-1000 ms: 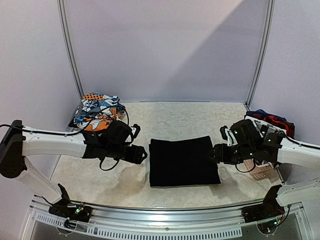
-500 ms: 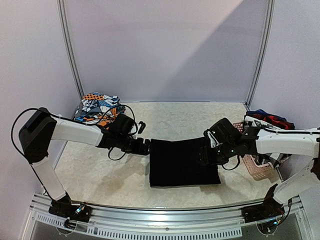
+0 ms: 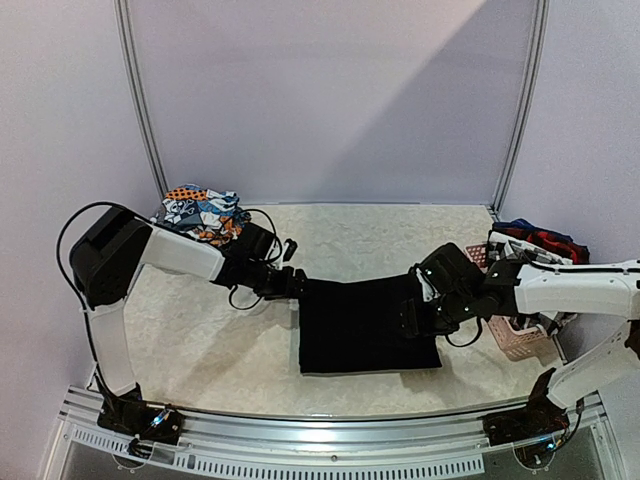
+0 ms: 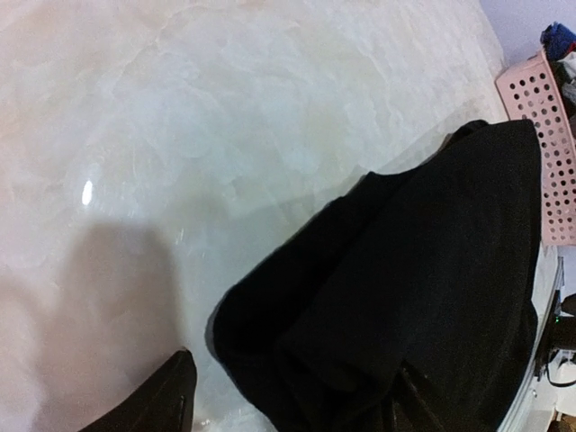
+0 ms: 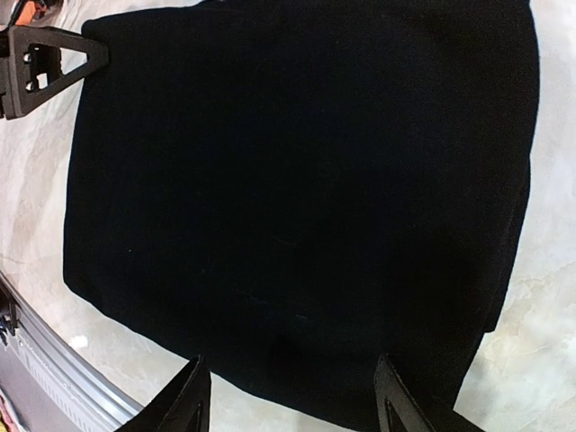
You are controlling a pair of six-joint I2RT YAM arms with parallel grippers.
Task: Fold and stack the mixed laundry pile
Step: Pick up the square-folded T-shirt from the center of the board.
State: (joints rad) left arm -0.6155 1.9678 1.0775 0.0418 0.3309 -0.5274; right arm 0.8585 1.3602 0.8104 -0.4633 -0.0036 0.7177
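Observation:
A large plain black garment [image 3: 368,325] lies folded into a rectangle in the middle of the table. My left gripper [image 3: 295,285] is low at its far left corner. In the left wrist view that gripper [image 4: 288,409] is open, with the rumpled corner of the black garment [image 4: 405,270] between its wide-apart fingers. My right gripper [image 3: 410,318] hangs over the garment's right edge. It is open [image 5: 292,405], and the edge of the black garment [image 5: 297,180] lies below its fingertips. Orange-blue-white printed pieces [image 3: 200,212] lie at the back left.
A pink perforated basket [image 3: 515,340] stands at the right edge, with red and navy plaid cloth [image 3: 540,240] in it. The basket [image 4: 540,135] also shows in the left wrist view. A metal rail [image 3: 320,455] runs along the near edge, and purple walls close the back.
The left gripper swung right and away, to the garment's far left corner. The right gripper shifted slightly left over the garment's right edge. The garment stayed flat.

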